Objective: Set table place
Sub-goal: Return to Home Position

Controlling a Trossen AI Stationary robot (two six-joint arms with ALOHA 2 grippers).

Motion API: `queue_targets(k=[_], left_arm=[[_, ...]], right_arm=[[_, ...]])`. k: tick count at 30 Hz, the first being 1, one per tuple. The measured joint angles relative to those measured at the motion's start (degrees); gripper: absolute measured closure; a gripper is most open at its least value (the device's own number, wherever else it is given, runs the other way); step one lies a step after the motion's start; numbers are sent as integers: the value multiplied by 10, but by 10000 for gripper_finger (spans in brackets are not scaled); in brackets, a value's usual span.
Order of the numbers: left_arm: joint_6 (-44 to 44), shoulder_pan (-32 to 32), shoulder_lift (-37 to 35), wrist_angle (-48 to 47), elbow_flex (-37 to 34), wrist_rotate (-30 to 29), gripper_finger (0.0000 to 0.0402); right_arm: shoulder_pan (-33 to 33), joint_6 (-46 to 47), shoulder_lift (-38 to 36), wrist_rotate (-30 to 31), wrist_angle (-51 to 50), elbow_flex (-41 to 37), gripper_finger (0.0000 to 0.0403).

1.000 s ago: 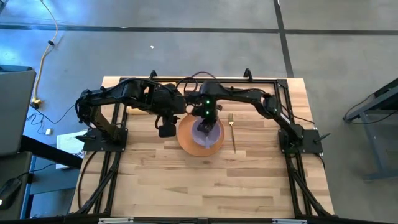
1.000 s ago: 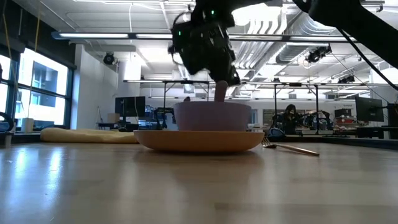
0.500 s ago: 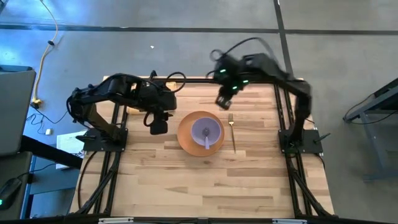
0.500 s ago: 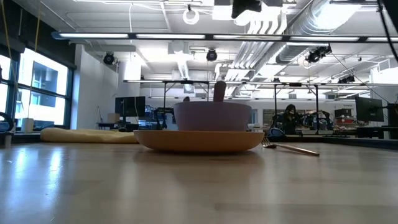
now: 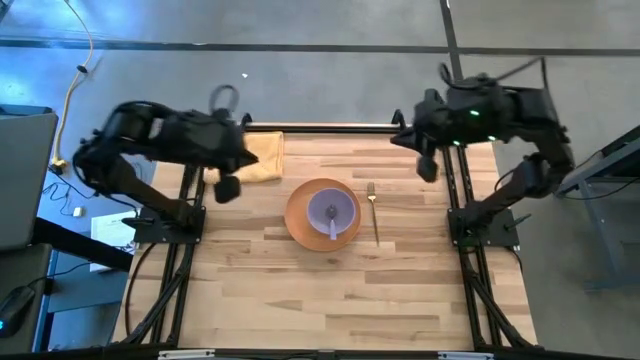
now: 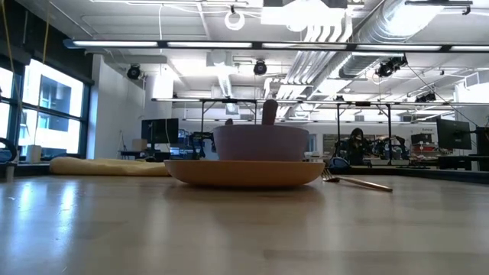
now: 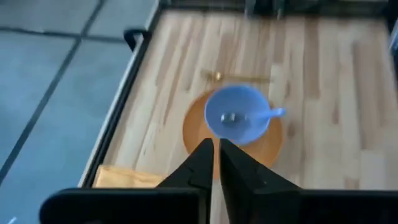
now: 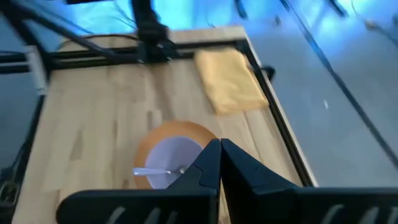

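High view gives me the table (image 5: 330,300) with the setting between my two grippers, well apart from both: purple bowl (image 5: 332,207) on the orange plate (image 5: 298,228), spoon (image 5: 333,224) in the bowl, gold fork (image 5: 373,215) just beside the plate. The left gripper (image 5: 229,188) hangs near the yellow cloth (image 5: 262,155), and the right gripper (image 5: 429,166) hangs over the opposite rail. In both wrist views the jaws are pressed together on nothing. I judge this the homing step. Next, both arms need folding to rest, staying clear of the plate.
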Motion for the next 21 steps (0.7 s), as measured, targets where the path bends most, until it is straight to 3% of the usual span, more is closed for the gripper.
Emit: queue_targets(k=[8, 13, 17, 21], left_arm=[[-15, -12, -128, 99, -115, -11, 396], [-12, -13, -221, 217, -250, -10, 398], [-12, -12, -292, 323, -371, 3, 400], [-7, -11, -354, 420, -471, 36, 401]], right_arm=[[54, -22, -57, 1, 26, -36, 403], [64, 8, -150, -16, 149, -211, 403], [77, 30, -252, -71, 294, -378, 403], [91, 56, -357, -78, 397, -514, 403]])
